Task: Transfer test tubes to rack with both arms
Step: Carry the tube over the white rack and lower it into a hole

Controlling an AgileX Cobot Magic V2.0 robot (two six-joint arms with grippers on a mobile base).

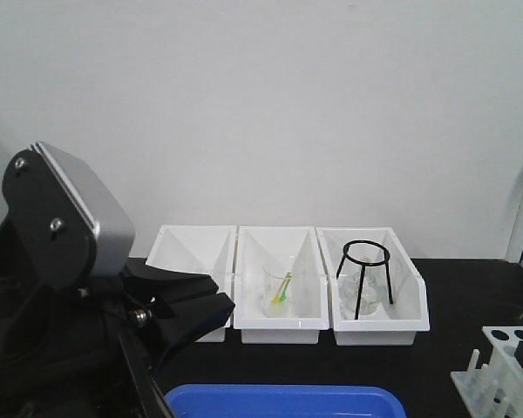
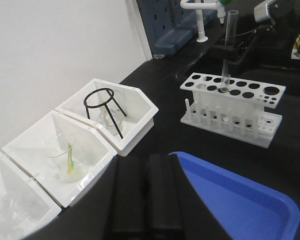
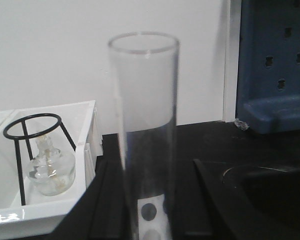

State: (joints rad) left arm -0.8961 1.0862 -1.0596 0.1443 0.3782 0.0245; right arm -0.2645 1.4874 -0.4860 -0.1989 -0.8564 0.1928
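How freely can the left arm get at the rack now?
Probably yes: only the low blue tray lies between the left end effector and the rack, though the right end effector holds a tube at a middle hole.

Light is even and diffuse, probably from overhead; shadows are soft and faint. The white wall (image 1: 288, 104) reads a flat grey-white, dimmer toward the left edge. The white bins (image 1: 279, 326) are nearly overexposed, with small glints on their lips. The black tabletop (image 1: 471, 287) swallows detail. The front view is soft and grainy. In the right wrist view the test tube (image 3: 142, 125) is close to the lens, its edges soft and its rim bright. In the left wrist view the left gripper (image 2: 147, 165) is a blurred, featureless black.
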